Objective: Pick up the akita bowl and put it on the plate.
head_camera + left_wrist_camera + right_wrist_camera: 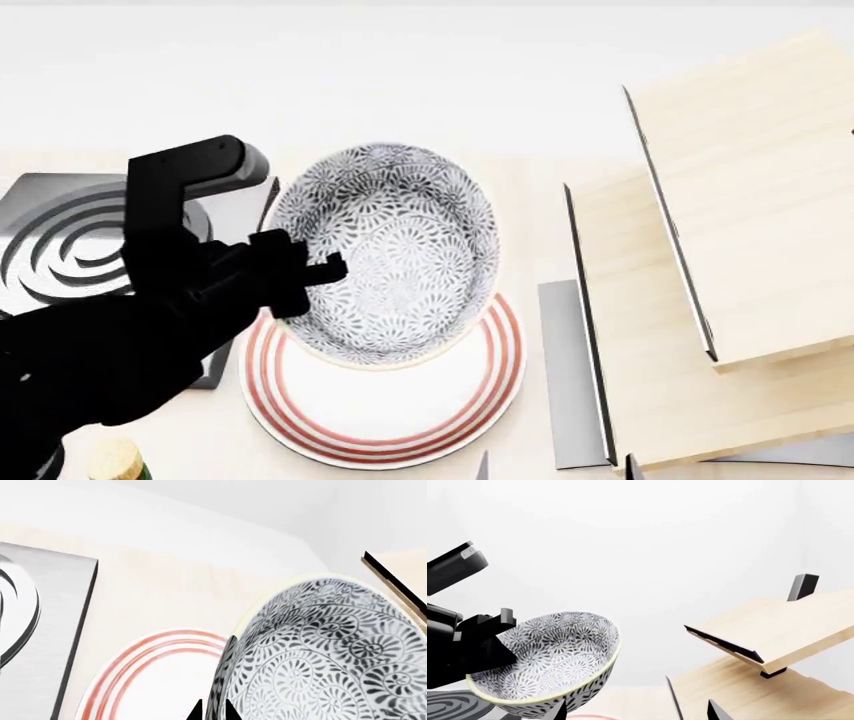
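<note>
Jaws of the black left gripper point(310, 272) pinch the near left rim of the deep round white bowl with the grey-black flower pattern point(394, 250). One finger sits inside the rim and one outside. The bowl is up in the air and tipped, hanging over the back part of the flat round white plate with thin red rings point(387, 415). It does not look like it touches the plate yet.

Going from left to right in the head view, I count one dark grey square stove burner with rings point(60, 245), one black arm with its gripper, one bowl over one plate, and then a set of light wooden shelf boards point(747, 200). At the near left edge sits one small cork-topped thing point(115, 460); I cannot tell what it is.

The right gripper point(635, 711) shows only two dark tips at the edge of its own view. They stand well apart and hold nothing.

I think the carry step is nearly over. Next the bowl should come a bit nearer to the plate's middle, be made level, go down softly, and only then be let go.
</note>
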Available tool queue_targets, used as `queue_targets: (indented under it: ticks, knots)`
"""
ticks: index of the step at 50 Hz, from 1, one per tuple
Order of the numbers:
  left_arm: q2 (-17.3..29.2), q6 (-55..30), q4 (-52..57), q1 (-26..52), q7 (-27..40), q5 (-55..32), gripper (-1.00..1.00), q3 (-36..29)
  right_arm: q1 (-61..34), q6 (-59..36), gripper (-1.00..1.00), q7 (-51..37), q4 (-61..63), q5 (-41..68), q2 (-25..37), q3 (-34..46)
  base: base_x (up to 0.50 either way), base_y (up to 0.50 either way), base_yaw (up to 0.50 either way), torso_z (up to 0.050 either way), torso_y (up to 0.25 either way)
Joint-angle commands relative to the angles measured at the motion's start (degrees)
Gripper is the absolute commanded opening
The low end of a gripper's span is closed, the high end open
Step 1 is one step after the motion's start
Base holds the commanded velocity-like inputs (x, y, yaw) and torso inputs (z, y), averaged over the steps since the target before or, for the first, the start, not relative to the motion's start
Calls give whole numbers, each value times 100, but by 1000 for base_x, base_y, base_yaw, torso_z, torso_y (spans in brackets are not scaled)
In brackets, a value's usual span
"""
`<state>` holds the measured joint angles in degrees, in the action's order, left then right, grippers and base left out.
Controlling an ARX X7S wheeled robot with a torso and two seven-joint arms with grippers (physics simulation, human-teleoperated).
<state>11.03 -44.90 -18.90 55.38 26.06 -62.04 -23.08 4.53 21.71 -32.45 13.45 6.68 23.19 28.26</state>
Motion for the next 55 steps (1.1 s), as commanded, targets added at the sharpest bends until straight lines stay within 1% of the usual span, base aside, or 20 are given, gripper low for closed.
queue_targets:
  ticks: [1, 9, 10, 19, 31, 43, 55]
  knots:
    - [-43, 183, -105, -47, -152, 49, -100, -52, -12, 3, 100, -4, -25, 4, -1, 21, 0, 0, 0, 0, 0]
    - [-107, 323, -332, -92, -265, 89, -100, -73, -23, -7, 100, -3, -28, 15, 4, 35, 0, 0, 0, 0, 0]
    - [-138, 527, -366, -123, -201, 187, -100, -28, -23, 0, 100, 0, -35, 15, 2, 41, 0, 0, 0, 0, 10]
    - [-233, 1071, -554, -165, -115, 283, -100, 196, -37, 1, 100, -1, -68, 2, -2, 63, 0, 0, 0, 0, 0]
    - [-215, 1164, -522, -203, -64, 274, -100, 195, -34, -1, 100, -17, -49, 5, 13, 70, 0, 0, 0, 0, 0]
    - [-257, 1357, -662, -201, -174, 326, -100, 160, -55, 14, 100, -13, -97, -7, 2, 104, 0, 0, 0, 0, 1]
    - [-350, 1520, -1081, -36, -265, 371, -100, 151, -69, 19, 100, -17, -120, -11, 3, 124, 0, 0, 0, 0, 1]
